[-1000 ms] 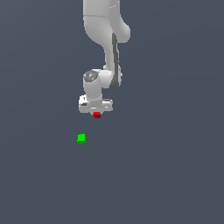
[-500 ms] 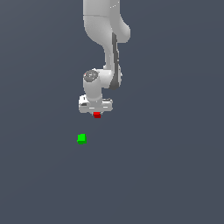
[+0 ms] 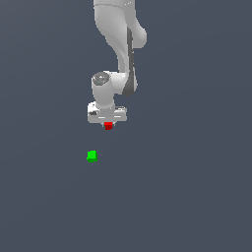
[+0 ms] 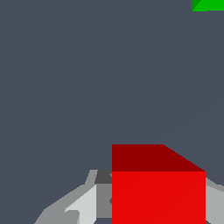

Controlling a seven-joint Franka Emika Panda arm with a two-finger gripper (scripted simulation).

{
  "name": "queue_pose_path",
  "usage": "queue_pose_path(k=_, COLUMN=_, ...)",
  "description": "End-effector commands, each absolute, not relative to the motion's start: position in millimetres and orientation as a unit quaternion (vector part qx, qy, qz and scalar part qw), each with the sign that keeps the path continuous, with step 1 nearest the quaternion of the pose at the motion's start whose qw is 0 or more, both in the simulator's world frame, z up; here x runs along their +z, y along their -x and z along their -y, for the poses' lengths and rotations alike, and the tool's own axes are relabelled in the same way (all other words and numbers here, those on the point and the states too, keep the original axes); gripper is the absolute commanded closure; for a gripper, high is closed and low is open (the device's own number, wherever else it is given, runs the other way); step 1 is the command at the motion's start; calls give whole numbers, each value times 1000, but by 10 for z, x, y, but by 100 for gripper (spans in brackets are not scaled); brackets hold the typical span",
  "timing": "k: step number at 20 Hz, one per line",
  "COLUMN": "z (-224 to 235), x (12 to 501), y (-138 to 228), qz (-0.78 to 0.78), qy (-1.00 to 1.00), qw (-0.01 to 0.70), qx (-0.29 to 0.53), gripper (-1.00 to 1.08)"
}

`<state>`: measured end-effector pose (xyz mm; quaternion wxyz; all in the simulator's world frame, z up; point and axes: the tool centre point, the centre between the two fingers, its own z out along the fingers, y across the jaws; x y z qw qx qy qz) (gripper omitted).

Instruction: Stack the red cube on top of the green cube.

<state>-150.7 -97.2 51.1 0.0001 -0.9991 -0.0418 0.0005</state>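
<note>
Jaws pinch the red cube [image 3: 108, 126], which hangs just under the white gripper [image 3: 108, 124] and clear of the dark grey tabletop [image 3: 197, 197]. In the exterior view the cube is only a small red speck below the gripper's flat body, and the fingers themselves are too small to make out. The wrist view brings it close: a plain, smooth, flat-shaded block [image 4: 158, 188] with a darker upper face, pale grey fingers [image 4: 83, 205] flanking it on either side, partly cut off at the edge. The green cube [image 3: 91, 156] sits on the tabletop, nearer and slightly toward the exterior view's left of the gripper, well apart from it. From the wrist only a cropped corner [image 4: 209, 4] shows. Above, the rounded white arm [image 3: 120, 39] runs out of the exterior view.
</note>
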Motion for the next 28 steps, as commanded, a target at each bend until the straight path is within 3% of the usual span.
queue_pose_path(k=1, z=972, x=661, y=1506, qz=42, qy=999, qw=0, qx=0, gripper=108)
queue_pose_path(k=13, z=973, x=1179, y=1495, qz=42, qy=999, qw=0, qx=0, gripper=108)
queue_pose_path(k=28, z=1061, x=1107, y=1274, qz=42, qy=999, qw=0, qx=0, gripper=108)
